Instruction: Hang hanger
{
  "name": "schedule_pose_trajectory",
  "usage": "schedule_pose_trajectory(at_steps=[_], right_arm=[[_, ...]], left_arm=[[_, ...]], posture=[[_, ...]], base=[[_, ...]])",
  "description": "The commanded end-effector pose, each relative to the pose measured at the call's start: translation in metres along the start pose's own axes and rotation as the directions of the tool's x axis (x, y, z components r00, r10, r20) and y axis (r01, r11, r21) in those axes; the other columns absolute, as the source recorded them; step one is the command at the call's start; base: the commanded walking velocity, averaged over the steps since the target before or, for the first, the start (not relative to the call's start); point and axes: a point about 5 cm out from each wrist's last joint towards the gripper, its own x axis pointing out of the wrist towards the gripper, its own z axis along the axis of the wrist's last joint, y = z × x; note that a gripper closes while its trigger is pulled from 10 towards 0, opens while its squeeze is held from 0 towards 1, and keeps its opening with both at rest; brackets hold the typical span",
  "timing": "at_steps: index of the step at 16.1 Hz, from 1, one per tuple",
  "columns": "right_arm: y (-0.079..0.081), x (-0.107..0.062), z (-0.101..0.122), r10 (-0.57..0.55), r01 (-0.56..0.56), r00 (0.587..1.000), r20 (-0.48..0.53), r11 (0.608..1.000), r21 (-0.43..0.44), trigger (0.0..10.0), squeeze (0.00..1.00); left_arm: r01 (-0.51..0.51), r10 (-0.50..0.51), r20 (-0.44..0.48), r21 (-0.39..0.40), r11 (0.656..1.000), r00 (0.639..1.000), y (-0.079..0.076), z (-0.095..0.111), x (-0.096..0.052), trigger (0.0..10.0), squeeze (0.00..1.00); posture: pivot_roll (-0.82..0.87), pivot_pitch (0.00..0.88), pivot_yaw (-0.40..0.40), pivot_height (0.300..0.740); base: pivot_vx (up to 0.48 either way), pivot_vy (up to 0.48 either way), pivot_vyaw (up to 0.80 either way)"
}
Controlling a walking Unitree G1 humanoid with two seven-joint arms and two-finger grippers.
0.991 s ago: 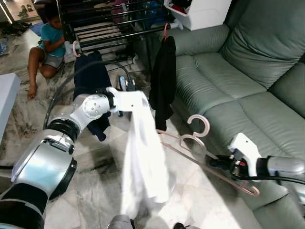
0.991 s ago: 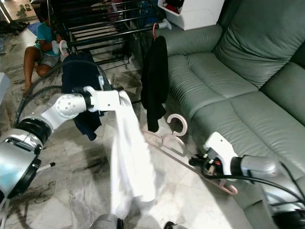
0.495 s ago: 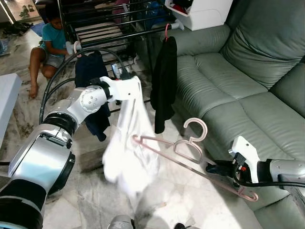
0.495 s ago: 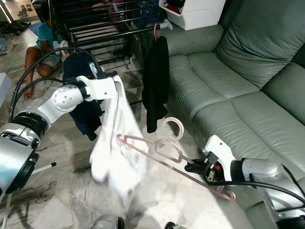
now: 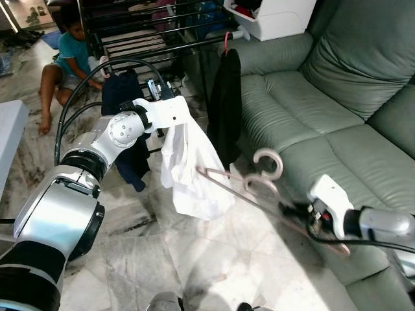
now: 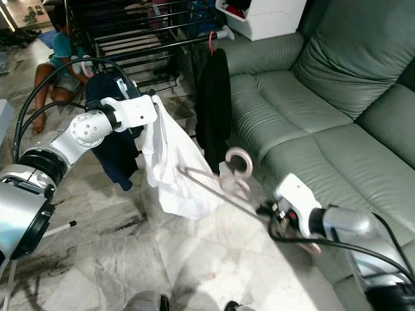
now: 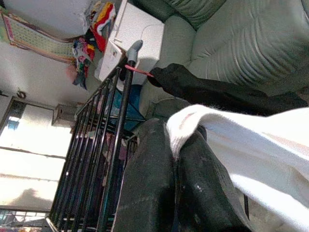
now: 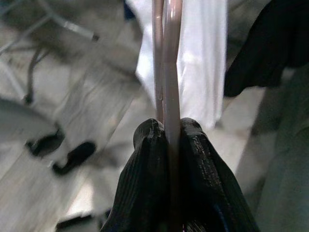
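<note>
With your left claw clamped on the white shirt and right claw pinching the pink hanger, guide its tip squarely into the neck opening.

A home living room: a grey-green leather sofa stands on a marbled tile floor, beside a black metal clothes-drying rack hung with dark garments.
</note>
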Motion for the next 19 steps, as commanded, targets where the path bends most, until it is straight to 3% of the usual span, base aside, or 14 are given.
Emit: schedule_pose_trajectory(at_steps=[1,5,11,16,19], right_arm=[[-0.008,-0.002,0.008,-0.045,0.046,0.998,0.038,0.999,-0.029,10.0,0.0],[-0.006,0.001,0.02,-0.03,0.034,0.994,0.106,0.999,-0.042,10.0,0.0],[0.002,-0.003,0.028,0.064,-0.062,0.986,0.152,0.998,-0.021,10.0,0.0],[0.012,-0.005,0.029,0.149,-0.151,0.976,0.156,0.989,-0.004,10.0,0.0],[0.002,0.0,0.021,0.053,-0.051,0.992,0.117,0.999,-0.018,10.0,0.0]], left_arm=[[-0.029,0.029,-0.017,-0.001,1.0,0.999,0.013,0.001,0.001,10.0,0.0],[0.011,-0.015,-0.062,-0.066,0.998,0.998,-0.005,-0.004,0.003,10.0,0.0],[0.016,-0.022,-0.141,-0.044,0.999,0.99,-0.017,-0.009,0.005,10.0,0.0],[0.019,-0.025,-0.142,-0.042,0.999,0.99,-0.018,-0.009,0.006,10.0,0.0],[0.033,-0.038,-0.11,-0.05,0.998,0.993,-0.013,-0.004,0.006,10.0,0.0]], posture=[[-0.02,0.0,0.068,0.74],[-0.02,0.0,0.068,0.74],[-0.04,0.0,0.07,0.74],[-0.03,0.0,0.069,0.74],[-0.03,0.0,0.069,0.74]], base=[[0.0,0.0,0.0],[0.0,0.0,0.0],[0.0,0.0,0.0],[0.0,0.0,0.0],[0.0,0.0,0.0]])
